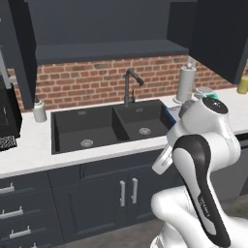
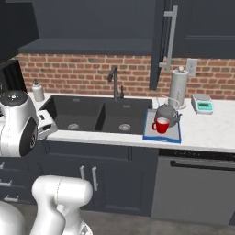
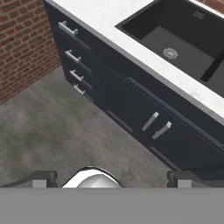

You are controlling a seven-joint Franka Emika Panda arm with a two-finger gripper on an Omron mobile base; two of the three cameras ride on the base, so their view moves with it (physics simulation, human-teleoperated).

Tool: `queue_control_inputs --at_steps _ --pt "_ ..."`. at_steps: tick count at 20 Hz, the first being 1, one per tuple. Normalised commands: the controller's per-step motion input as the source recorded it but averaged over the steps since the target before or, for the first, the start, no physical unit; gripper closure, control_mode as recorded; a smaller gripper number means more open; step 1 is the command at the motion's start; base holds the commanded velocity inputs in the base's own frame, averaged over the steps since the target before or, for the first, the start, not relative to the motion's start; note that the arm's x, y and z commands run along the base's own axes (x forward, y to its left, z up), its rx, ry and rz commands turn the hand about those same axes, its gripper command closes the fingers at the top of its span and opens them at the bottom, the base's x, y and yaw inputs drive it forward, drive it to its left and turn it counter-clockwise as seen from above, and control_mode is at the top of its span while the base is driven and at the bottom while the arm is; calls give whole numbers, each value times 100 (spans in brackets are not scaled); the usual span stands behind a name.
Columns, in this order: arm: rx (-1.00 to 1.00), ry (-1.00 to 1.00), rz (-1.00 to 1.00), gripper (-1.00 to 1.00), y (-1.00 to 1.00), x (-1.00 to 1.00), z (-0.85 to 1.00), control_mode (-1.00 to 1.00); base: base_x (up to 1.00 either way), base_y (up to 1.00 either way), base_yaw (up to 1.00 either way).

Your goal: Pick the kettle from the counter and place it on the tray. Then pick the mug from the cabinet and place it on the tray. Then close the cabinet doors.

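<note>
The dark grey kettle (image 2: 167, 112) stands on the blue-rimmed tray (image 2: 161, 136), right of the black sink on the white counter (image 2: 202, 131). In front of the kettle, the red mug (image 2: 161, 125) also sits on the tray. The navy cabinet (image 2: 92, 27) above the sink is open, and its shelf (image 1: 111, 49) is bare. Both cabinet doors stand swung out: one on the right (image 1: 220, 34), one on the left (image 1: 19, 53). My gripper (image 3: 113, 179) is open and empty, held low before the lower cupboards, looking down at them and the floor.
A paper-towel roll (image 2: 178, 86) and a small scale (image 2: 202, 104) stand behind the tray. A faucet (image 2: 114, 82) rises behind the sink (image 2: 98, 114), and a soap dispenser (image 2: 38, 91) sits at its left. Drawers (image 3: 72, 48) and cupboard handles (image 3: 156, 126) lie below.
</note>
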Motion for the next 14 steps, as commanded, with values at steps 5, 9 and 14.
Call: queue_control_inputs --at_steps 5,9,14 --pt "0 0 0 -100 0 0 0 100 33 0 0" --pt "0 0 0 -100 0 0 0 100 36 0 0" --pt "0 0 0 -100 0 0 0 100 39 1 4"
